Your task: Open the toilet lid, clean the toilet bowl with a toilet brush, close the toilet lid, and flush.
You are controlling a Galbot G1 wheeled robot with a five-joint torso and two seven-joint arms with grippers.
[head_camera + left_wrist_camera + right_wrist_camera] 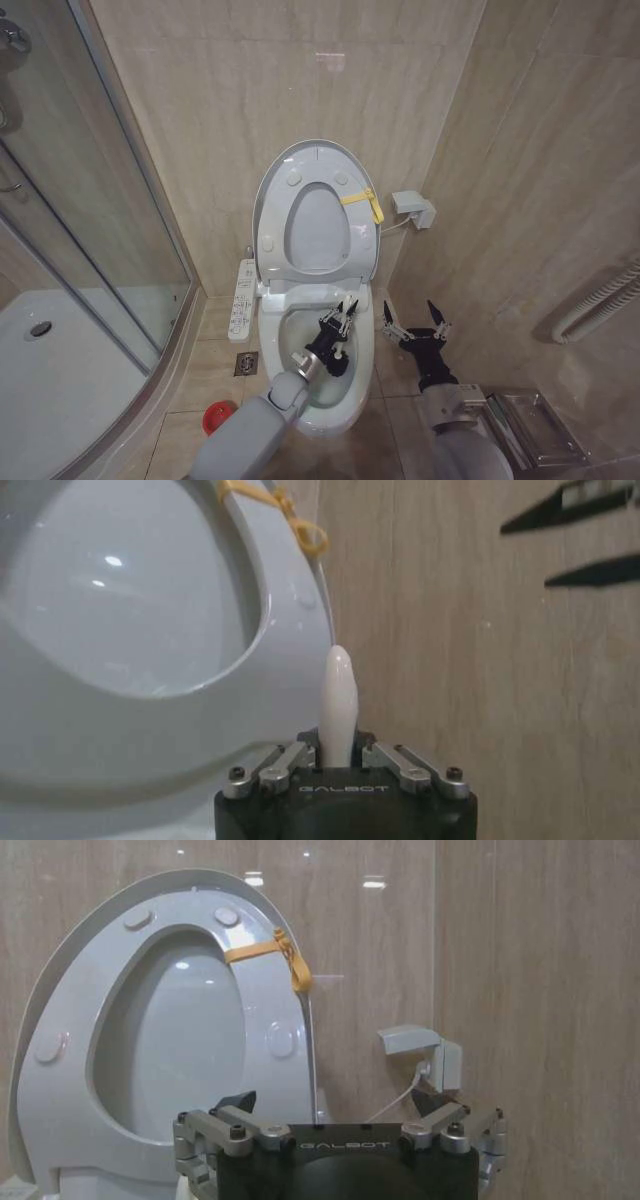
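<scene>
Toilet brush (pixel 339 705): pale handle clamped in my left gripper (pixel 343 318), head down inside the toilet bowl (pixel 352 375); dark bristles visible to me.
Toilet lid (pixel 290 170): raised with the seat (pixel 352 235), leaning at the wall, yellow tag (pixel 362 201) at its rim.
Right gripper (pixel 414 318): fingers spread wide, empty, beside the bowl's right flank.
Red holder cup (pixel 214 416): on the floor, left of the bowl.
Risks, as I judge them: handle slipping in a thin grip; my wrist knocking the rim; the lid dropping forward onto the arm if bumped; drips on the floor during withdrawal.
</scene>
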